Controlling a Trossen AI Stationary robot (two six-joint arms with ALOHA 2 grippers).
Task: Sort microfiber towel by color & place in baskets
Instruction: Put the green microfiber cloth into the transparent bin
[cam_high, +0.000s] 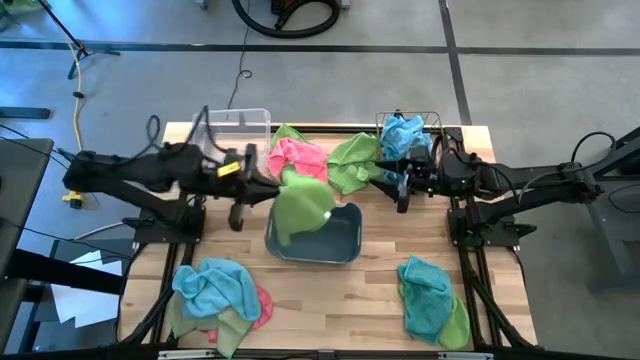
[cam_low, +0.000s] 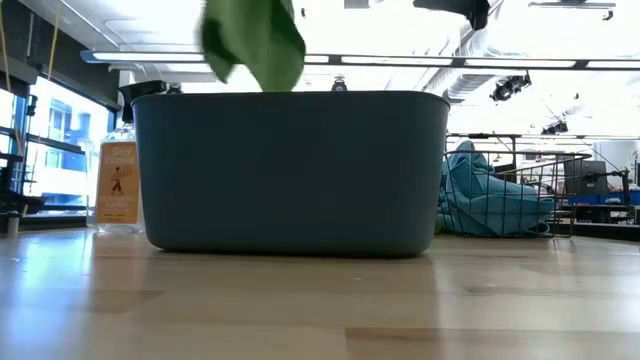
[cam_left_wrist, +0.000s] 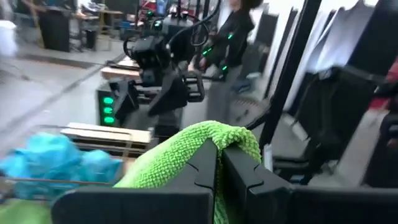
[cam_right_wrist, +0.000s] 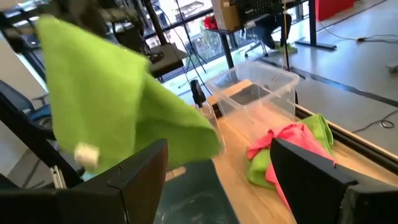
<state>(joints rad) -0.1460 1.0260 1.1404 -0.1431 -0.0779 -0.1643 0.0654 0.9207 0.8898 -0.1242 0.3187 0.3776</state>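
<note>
Above the grey-blue tub (cam_high: 335, 238) at table centre: green towel (cam_high: 300, 205) suspended, pinched at a top fold by the left gripper (cam_left_wrist: 219, 163), fingers clamped together on the cloth, free end hanging toward the tub's left rim. Low view: towel corner (cam_low: 252, 40) clear of the tub wall (cam_low: 290, 170), not yet inside. Tub interior apparently without towels, as far as visible. Far left: clear bin (cam_high: 240, 128), contents not discernible. Far right: wire-mesh basket (cam_high: 428, 125) holding blue towels (cam_high: 405, 135). Between bin and basket, loose on the table: pink towel (cam_high: 298, 155) and a second green towel (cam_high: 352, 160). Near left: mixed heap of blue, pink and green cloths (cam_high: 218, 295). Near right: blue-and-green heap (cam_high: 432, 298). Right gripper (cam_right_wrist: 217, 168) waiting beside the basket, fingers spread apart, holding nothing. Step in hand, by judgement: delivery of a green towel to the tub. Next move: shift right and lower until the hanging end sits within the walls, then release; otherwise risk of draping over the left rim. Several towels still unsorted, so task roughly at an early-to-middle stage.
</note>
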